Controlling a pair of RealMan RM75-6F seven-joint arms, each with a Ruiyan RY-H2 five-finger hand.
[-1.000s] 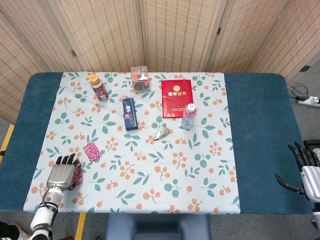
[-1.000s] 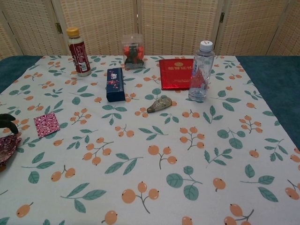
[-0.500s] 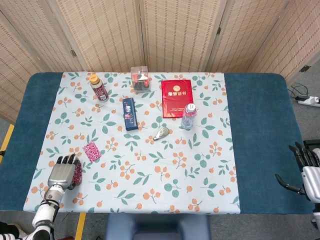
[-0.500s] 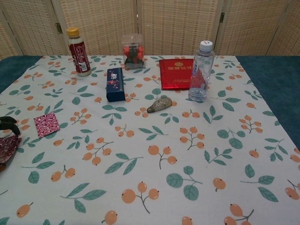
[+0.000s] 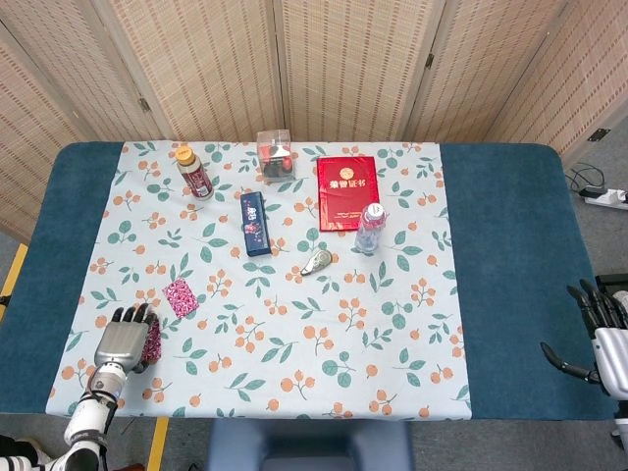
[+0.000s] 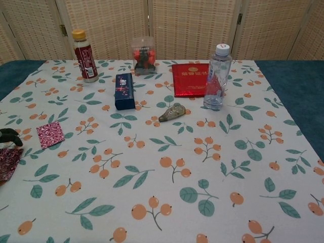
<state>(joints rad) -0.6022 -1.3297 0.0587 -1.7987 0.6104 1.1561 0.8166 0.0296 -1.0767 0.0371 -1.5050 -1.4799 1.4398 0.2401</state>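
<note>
- left hand at the near left edge of the table, fingers open beside a dark red patterned packet; in the chest view the packet shows at the far left edge with a dark fingertip above it
- packet lies on the table next to the palm, flat face partly exposed; looks thin, light, papery or foil, likely bends easily and may be a bit slick, so a grasp across the flat faces near an edge seems safest
- second, pink patterned packet lies flat on the floral tablecloth just ahead of the left hand, not touching it; two packets in all
- right hand off the table's right end, well apart from every item, fingers spread, holding nothing
- farther ahead of the left hand: one brown bottle with orange cap, one dark blue box, one clear plastic box
- between the hands, toward the far side: one red certificate book, one clear water bottle, one small grey-green object, kind unclear
</note>
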